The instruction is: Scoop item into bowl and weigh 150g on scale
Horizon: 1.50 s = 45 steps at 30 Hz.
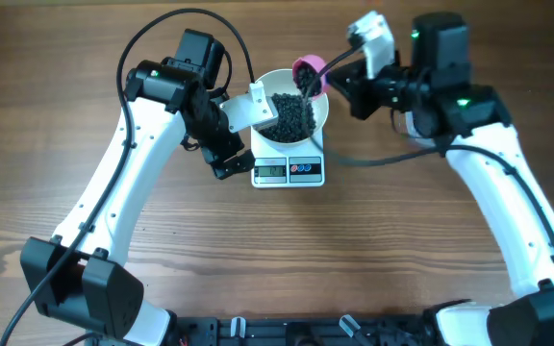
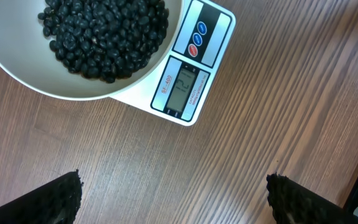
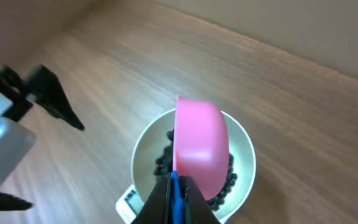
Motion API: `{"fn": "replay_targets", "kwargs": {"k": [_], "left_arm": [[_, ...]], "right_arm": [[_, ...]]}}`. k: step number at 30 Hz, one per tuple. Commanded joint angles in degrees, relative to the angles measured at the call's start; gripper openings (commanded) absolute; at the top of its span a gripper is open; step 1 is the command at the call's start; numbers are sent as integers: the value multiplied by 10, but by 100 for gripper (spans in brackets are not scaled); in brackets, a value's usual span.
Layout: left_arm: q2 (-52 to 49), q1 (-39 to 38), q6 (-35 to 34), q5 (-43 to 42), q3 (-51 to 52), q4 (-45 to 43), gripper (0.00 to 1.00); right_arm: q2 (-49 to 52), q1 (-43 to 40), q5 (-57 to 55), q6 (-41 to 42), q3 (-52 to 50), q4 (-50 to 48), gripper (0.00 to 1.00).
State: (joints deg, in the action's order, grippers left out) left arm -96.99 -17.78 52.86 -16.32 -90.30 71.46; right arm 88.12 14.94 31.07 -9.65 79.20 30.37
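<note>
two robot arms are reaching over a wooden worktop (image 1: 402, 250). near the middle, a round white bowl (image 1: 322, 113) is sitting on a small white scale (image 1: 289, 171) and covering most of it. only the scale's front strip is showing, with its grey display and its red and blue buttons. the digits on the display are too small to read. a dark heap of glossy black beans (image 1: 289, 117) is lying in the bowl.

the right hand (image 3: 176, 205) is clamped together on the thin handle of a pink scoop (image 3: 197, 146), holding it over the far right part of the bowl. the scoop is tipping downward toward the bowl, with its smooth pink back facing the wrist camera. from overhead, dark beans are showing at the scoop's mouth, right above the heap.

the left hand (image 2: 176, 199) is hovering over bare worktop just beside the left side of the scale, with its fingers spread wide apart and nothing between them. its two dark fingertips are showing in the lower corners of the left wrist view, with the bowl and scale lying ahead of them. it is touching neither one.
</note>
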Motion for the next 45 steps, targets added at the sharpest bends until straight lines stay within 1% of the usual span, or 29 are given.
{"fn": "replay_targets", "kwargs": {"k": [1,4,8,10,15,20,31,37,42,44,45], "left_arm": [[-7,3,7,-1,4,-1,100],[-7,3,7,-1,4,-1,100],[-7,3,7,-1,4,-2,100],[-7,3,7,-1,4,-1,100],[-7,3,7,-1,4,-1,100],[-7,3,7,-1,4,-1,100],[-7,3,7,-1,4,-1,100],[-7,3,7,-1,4,-2,100],[-7,3,7,-1,4,-1,100],[-7,3,7,-1,4,-1,100],[-7,3,7,-1,4,-1,100]], "right_arm": [[-3,46,-111,-85,10,-8,4],[-6,83,-156,-140,10,-21,4],[-22,114,-214,-174,10,-38,4],[-36,123,-223,-195,10,-41,4],[-68,128,-220,-195,10,-37,5],[-69,128,-216,-218,10,-25,4],[-66,127,-212,-216,10,-10,4],[-49,111,-272,-124,10,15,4],[-30,79,-271,-53,10,18,4],[-28,54,-245,-19,10,18,4],[-28,42,-228,-16,10,18,4]]}}
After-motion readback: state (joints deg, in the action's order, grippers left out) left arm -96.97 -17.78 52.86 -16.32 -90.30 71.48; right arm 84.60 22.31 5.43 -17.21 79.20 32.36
